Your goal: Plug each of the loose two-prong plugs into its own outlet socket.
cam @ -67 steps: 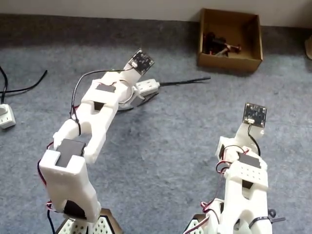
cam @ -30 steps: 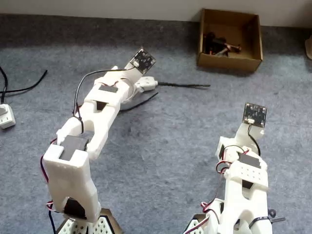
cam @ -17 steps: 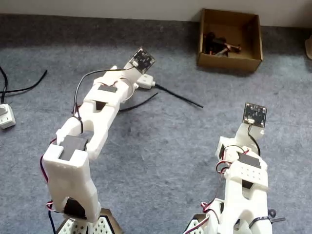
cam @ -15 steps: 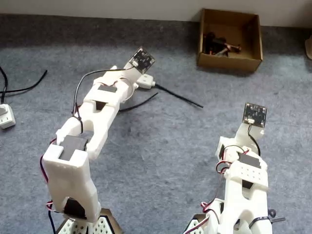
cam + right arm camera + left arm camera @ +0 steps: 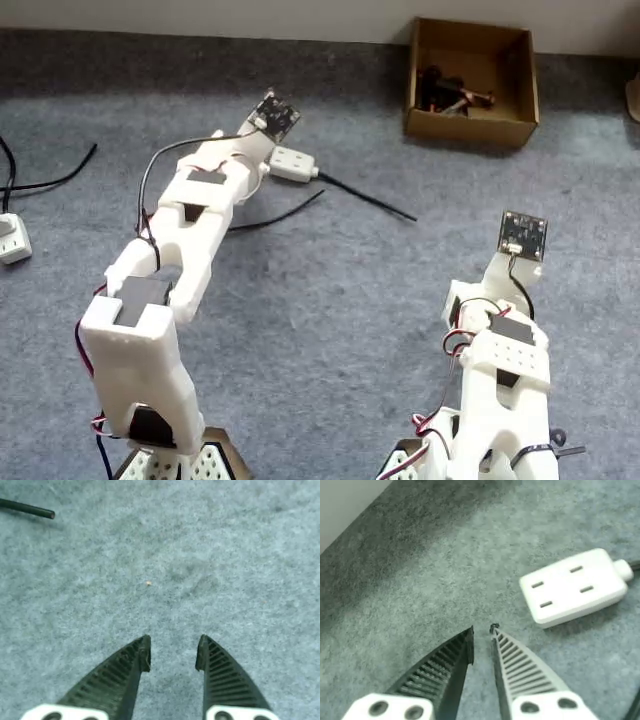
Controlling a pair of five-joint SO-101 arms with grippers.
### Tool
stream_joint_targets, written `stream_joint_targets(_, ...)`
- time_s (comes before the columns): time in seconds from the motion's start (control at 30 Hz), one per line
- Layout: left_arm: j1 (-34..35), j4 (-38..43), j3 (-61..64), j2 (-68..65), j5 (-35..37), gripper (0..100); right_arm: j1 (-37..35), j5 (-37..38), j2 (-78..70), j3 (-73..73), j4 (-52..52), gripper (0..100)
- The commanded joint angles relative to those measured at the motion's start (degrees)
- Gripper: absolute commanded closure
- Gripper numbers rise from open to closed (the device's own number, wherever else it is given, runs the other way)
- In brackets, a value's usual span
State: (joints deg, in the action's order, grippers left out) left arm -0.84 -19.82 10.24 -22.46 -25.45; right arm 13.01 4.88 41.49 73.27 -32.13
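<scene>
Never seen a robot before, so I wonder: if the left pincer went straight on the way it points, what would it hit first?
Probably bare grey carpet just ahead of the left pincer; the white outlet block lies off to one side, though depth is unclear.

Grey carpet covers the whole floor up to a pale wall at the far edge; a white outlet lies flat on it at far centre-left, slots facing up; its black cord runs off one end, toward the right and nearer side, and stops on bare carpet; a thinner black cable lies curved just beside the outlet, on the near side; a cardboard box sits far right near the wall; at the left edge lies a white block with black wires beside it; a small pale speck lies on the pile.
</scene>
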Motion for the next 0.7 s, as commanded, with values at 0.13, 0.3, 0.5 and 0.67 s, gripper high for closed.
stream_joint_targets(0.13, 1.8, -28.04, -24.92, 0.57, 3.52, 93, -0.4, 0.79, 1.19, -0.13, 1.19, 84.6)
stream_joint_targets(0.3, 0.48, -39.38, -37.05, 0.48, 3.87, 93, -0.4, 0.79, 1.1, -0.04, 1.19, 84.6)
stream_joint_targets(0.5, -0.48, -43.6, -43.38, 0.4, 8.44, 92, -0.4, 0.79, 1.1, 0.04, 1.19, 84.6)
stream_joint_targets(0.67, -0.57, -46.68, -48.92, -3.65, 8.53, 86, -0.4, 0.79, 1.1, 1.19, 1.19, 84.6)
